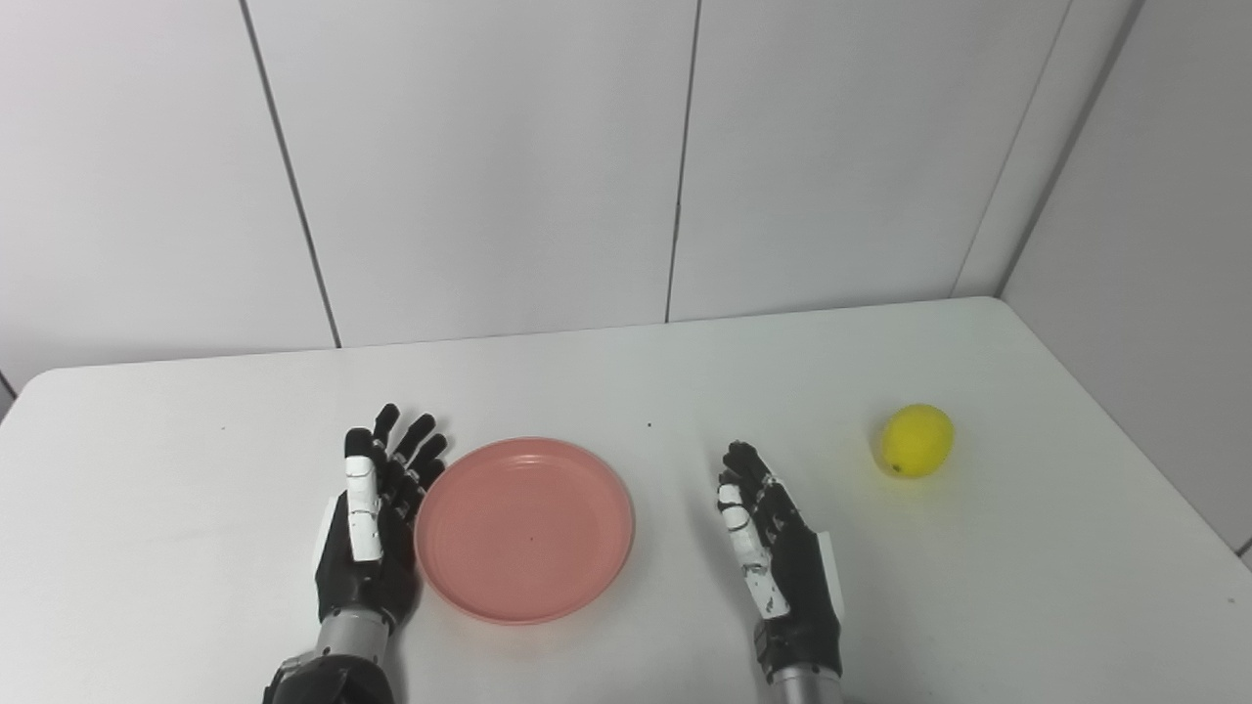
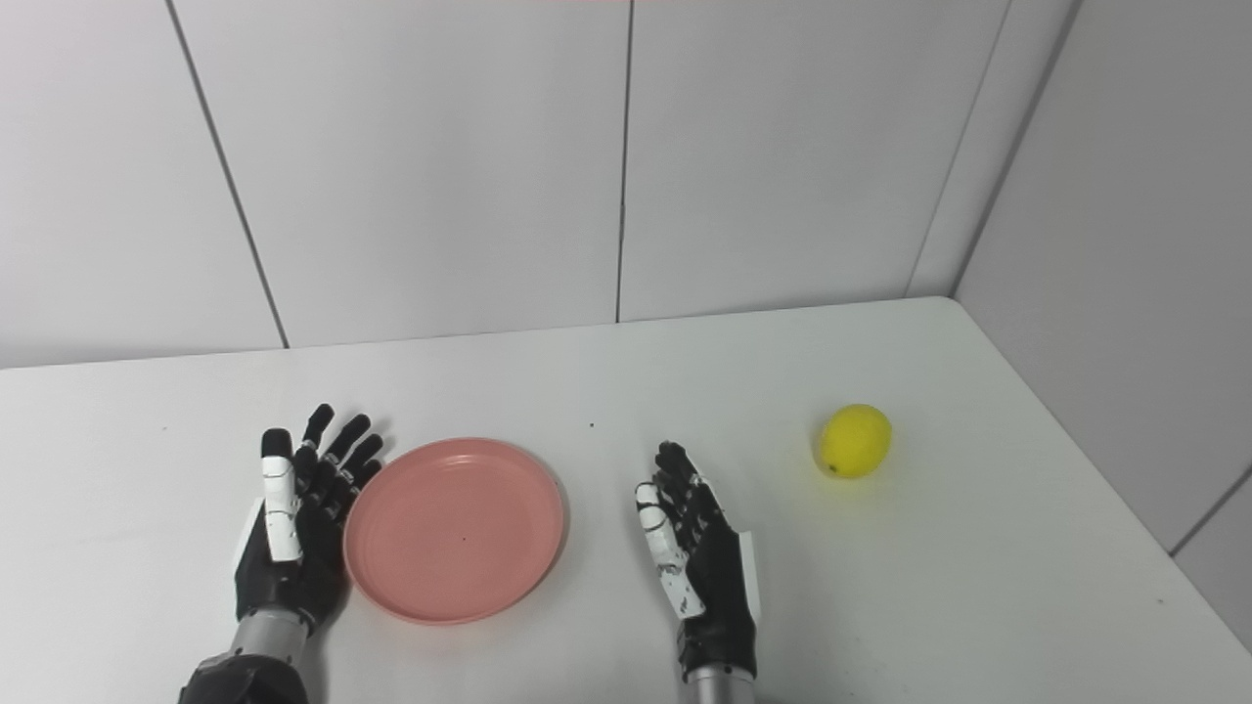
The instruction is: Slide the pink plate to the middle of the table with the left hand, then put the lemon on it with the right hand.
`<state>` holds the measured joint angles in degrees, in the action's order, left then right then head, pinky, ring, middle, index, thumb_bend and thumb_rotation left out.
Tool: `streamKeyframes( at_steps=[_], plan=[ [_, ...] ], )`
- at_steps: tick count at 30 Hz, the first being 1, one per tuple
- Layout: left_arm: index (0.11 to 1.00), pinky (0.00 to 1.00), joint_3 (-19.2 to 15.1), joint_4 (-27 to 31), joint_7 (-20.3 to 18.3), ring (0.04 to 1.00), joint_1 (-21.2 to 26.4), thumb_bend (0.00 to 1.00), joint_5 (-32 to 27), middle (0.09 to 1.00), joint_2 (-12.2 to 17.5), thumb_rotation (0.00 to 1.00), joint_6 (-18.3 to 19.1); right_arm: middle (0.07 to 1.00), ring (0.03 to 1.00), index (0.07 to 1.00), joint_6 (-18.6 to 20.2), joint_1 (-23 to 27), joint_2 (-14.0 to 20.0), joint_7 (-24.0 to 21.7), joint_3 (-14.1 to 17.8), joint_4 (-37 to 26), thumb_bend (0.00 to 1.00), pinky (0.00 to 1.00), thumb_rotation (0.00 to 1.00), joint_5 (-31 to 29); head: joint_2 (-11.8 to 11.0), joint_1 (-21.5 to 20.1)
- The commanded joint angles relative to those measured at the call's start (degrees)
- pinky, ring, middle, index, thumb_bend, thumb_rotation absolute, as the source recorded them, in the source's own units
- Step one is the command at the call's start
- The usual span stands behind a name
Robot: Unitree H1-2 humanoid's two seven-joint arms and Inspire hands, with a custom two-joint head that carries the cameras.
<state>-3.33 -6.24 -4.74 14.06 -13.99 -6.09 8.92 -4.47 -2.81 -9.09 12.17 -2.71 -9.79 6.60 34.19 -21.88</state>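
- The left robot hand lies low over the white surface right against the left edge of the pink plate; its fingers are spread and stretched forward, holding nothing, with the palm side turned toward the plate's rim.
- Whether the fingers actually touch the rim I cannot tell from here; they sit just beside it, with no gap I can make out.
- The right robot hand is to the right of the plate, clearly apart from it, with a strip of bare surface between the two. Its fingers are straight and lie close alongside one another, pointing away from the robot, and it grips nothing.
- The plate itself is round and shallow with a raised rim, lying flat and empty. It sits a little left of the surface's midline, on the near half, between the two robot hands.
- The lemon rests on the surface well to the right of the plate, beyond the right robot hand and a bit farther back than the plate's far rim. It lies on its side, free of any contact with either robot hand.
- Behind the plate the surface runs back to a wall of pale panels with dark seams; a second wall closes in on the lemon's side.
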Motion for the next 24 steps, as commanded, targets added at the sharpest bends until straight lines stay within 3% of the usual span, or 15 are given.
streamKeyframes(
  at_steps=[1,3,8,11,14,18,20,24],
  plan=[
    [0.980,0.96,-0.14,-1.73,-0.13,0.910,0.33,0.82,-0.42,0.908,0.40,0.93,0.70,0.853,0.835,0.824,1.51,2.49,1.67,-0.35,0.46,-4.66,0.62,0.80,0.78,3.56,-0.17,-0.31],
    [0.981,0.96,-0.33,-2.39,-0.32,0.914,0.55,0.82,-0.73,0.911,0.48,0.92,0.38,0.843,0.822,0.815,4.06,3.38,3.84,-1.21,1.24,-7.40,0.66,0.78,0.82,5.93,-0.21,-0.49],
    [0.981,0.96,-0.50,-2.90,-0.54,0.917,0.60,0.82,-0.91,0.916,0.31,0.92,-0.01,0.817,0.785,0.799,8.78,5.93,8.32,-3.22,2.81,-11.36,0.77,0.72,0.82,8.91,-0.41,-0.73],
    [0.985,0.96,-0.45,-2.95,-0.65,0.915,0.56,0.82,-0.77,0.916,0.35,0.92,-0.12,0.802,0.757,0.789,10.77,7.37,11.22,-4.39,2.52,-12.82,0.76,0.67,0.83,13.50,-0.41,-0.73],
    [0.985,0.95,-0.45,-3.13,-0.59,0.913,0.61,0.82,-0.61,0.915,0.46,0.93,-0.18,0.801,0.779,0.787,12.13,8.62,14.37,-5.82,1.50,-14.07,0.73,0.72,0.86,20.72,-0.41,-0.73],
    [0.986,0.95,-0.51,-3.81,-0.65,0.914,0.74,0.83,-0.57,0.915,0.49,0.92,-0.62,0.814,0.797,0.794,10.15,10.11,18.47,-6.41,1.21,-12.74,0.77,0.73,0.85,26.02,-0.60,-0.64],
    [0.986,0.94,-0.56,-3.75,-0.59,0.914,0.73,0.83,-0.55,0.915,0.45,0.92,-0.57,0.813,0.776,0.797,8.99,10.94,20.80,-5.91,0.94,-11.82,0.80,0.69,0.86,29.90,-0.71,-0.38],
    [0.982,0.94,-0.53,-3.60,-0.51,0.911,0.67,0.83,-0.38,0.909,0.43,0.92,-0.54,0.815,0.791,0.788,6.79,12.80,25.80,-4.84,0.92,-9.38,0.80,0.69,0.80,35.01,-0.64,-0.23]
  ],
)
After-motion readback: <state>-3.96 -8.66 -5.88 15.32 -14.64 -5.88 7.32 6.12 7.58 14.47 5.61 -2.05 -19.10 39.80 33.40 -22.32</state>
